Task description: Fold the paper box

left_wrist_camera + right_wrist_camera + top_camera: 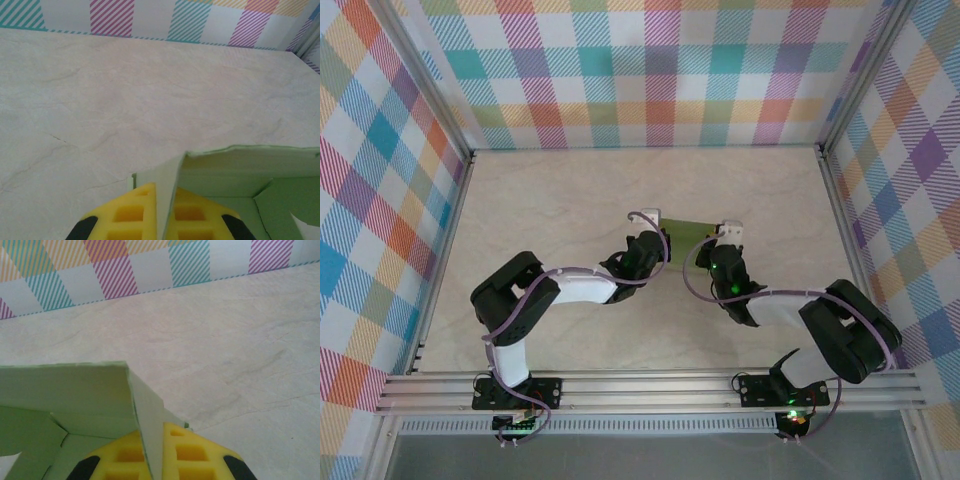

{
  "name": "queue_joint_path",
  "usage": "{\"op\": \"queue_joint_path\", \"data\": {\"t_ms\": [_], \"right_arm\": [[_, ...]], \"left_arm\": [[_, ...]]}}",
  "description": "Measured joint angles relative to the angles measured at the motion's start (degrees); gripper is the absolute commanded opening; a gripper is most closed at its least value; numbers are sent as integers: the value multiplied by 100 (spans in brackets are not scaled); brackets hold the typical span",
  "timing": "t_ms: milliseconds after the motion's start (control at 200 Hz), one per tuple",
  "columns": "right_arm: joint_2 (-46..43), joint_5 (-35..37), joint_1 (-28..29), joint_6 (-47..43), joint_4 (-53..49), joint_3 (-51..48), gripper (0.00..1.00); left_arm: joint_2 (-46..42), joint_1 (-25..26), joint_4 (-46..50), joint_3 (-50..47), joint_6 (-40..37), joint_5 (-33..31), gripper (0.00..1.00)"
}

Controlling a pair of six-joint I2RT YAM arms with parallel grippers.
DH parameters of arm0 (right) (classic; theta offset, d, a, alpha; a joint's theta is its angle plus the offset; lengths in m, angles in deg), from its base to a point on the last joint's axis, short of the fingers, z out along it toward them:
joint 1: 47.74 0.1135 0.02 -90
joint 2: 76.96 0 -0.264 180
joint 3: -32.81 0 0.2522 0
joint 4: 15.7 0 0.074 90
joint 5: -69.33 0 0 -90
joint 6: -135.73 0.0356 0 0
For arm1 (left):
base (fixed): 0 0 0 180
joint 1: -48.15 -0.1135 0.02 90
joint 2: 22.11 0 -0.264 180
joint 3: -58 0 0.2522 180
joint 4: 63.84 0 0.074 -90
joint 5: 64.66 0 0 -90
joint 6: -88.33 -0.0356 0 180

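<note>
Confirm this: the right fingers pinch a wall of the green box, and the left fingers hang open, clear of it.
Wrong about the left fingers: the left wrist view shows them shut on a wall of the box too, not open and clear. The right fingers do pinch a wall of it.

So the backdrop's just a pale, marble-looking beige surface point(550, 210) with faint veins, boxed in on three sides by pastel plaid walls point(650, 70), plus silver metal rails point(650, 390) running along the near edge.
</note>
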Motion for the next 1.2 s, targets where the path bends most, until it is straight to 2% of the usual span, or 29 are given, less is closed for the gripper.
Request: {"op": "queue_joint_path", "data": {"t_ms": [335, 630, 870, 1085, 1135, 1200], "right_arm": [[-74, -2, 44, 184, 109, -192, 0], [-404, 2, 68, 623, -750, 9, 0], [-33, -50, 79, 752, -68, -308, 0], [31, -66, 105, 769, 337, -529, 0], [20, -61, 105, 769, 339, -560, 4], [-20, -63, 105, 765, 289, -570, 15]], "left_arm": [[-42, 109, -299, -273, -24, -35, 0], [-44, 140, -337, -293, -24, -39, 0], [-44, 157, -385, -479, -24, 57, 0], [-26, 295, -796, -776, -142, 52, 0], [-11, 332, -809, -780, -184, 26, 0], [9, 354, -811, -780, -219, 0, 0]]}}
